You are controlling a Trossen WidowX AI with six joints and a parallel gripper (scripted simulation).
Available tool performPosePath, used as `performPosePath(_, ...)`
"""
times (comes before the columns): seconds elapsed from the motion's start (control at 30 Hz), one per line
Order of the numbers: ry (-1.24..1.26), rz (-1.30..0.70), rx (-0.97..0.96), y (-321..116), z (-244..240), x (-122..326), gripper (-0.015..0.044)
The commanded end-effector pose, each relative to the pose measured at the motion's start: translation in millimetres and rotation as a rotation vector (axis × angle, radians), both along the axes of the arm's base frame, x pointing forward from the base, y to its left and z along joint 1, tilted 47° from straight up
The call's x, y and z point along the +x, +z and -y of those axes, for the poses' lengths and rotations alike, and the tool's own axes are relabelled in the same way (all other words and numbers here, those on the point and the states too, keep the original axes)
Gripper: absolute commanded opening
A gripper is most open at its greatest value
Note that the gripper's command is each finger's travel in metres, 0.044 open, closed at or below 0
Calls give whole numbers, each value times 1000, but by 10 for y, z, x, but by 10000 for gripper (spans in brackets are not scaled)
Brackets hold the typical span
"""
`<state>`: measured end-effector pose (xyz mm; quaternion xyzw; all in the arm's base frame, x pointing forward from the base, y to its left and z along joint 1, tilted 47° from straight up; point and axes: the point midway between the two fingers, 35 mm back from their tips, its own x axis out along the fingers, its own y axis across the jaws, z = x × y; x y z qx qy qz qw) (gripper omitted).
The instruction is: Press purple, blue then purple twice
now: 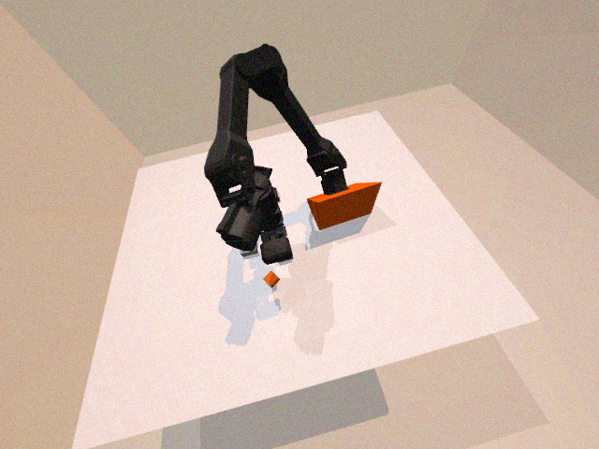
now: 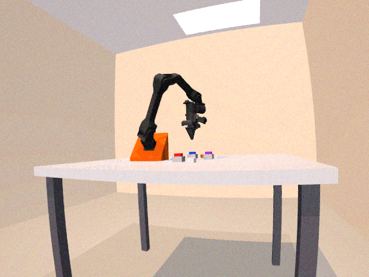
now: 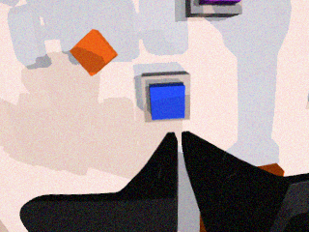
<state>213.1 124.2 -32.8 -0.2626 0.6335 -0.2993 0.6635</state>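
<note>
The blue button (image 2: 192, 153) (image 3: 167, 101) sits raised on its grey base, just beyond my fingertips in the wrist view. The purple button (image 2: 208, 153) (image 3: 219, 1) is on a grey base, right of the blue one in the exterior view and cut off by the top edge of the wrist view. My gripper (image 2: 191, 138) (image 3: 178, 138) is shut and empty, pointing down, well above the table and touching no button. In the top view the arm hides both buttons.
A red button (image 2: 178, 154) stands left of the blue one in the exterior view. An orange block (image 1: 271, 279) (image 3: 93, 52) (image 2: 202, 156) lies near the blue button. A small whitish block (image 2: 195, 160) is near the red button. The orange base block (image 1: 344, 208) (image 2: 161, 149) carries the arm.
</note>
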Motion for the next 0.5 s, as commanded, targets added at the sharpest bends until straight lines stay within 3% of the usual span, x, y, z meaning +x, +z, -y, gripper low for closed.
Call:
performPosePath(0.0, -7, 5, 9, 141, -139, -6, 20)
performPosePath(0.13, -7, 5, 11, 178, -123, 104, 20)
performPosePath(0.33, -7, 10, 5, 551, 221, 958, 20)
performPosePath(0.47, -8, 10, 4, 566, 240, 986, 20)
